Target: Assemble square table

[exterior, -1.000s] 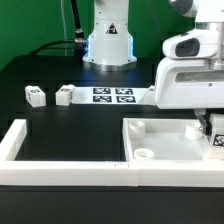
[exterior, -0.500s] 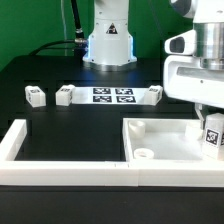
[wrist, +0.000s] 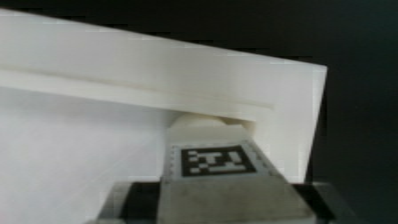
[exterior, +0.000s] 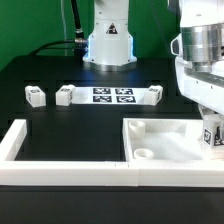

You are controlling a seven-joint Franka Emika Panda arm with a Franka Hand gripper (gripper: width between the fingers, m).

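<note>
Two leg blocks (exterior: 35,95) (exterior: 65,95) lie on the exterior view's left of the marker board (exterior: 112,95). A third leg block (exterior: 153,94) sits just beside the board's right end. Tabletop (exterior: 165,142) lies nearer the camera, right of the board. Farthest right, the gripper (exterior: 209,128), its fingers partly closed, clamps a fourth leg block (wrist: 217,160) upright at the tabletop's corner.

Exterior view: arm (exterior: 200,55) cut by top and right edges; slab (exterior: 160,140) runs off the right edge. Gripper (exterior: 210,126) fingertips masked by arm housing; leg (exterior: 211,137) probably clamped, its top hidden. Three loose legs (exterior: 65,95) at the back: markings too small to read.

Wrist view: all soft. Fingers (wrist: 139,203) cropped by frame edge. Leg tip against slab corner: contact or gap, cannot tell. Tag (wrist: 217,160) blurred.
</note>
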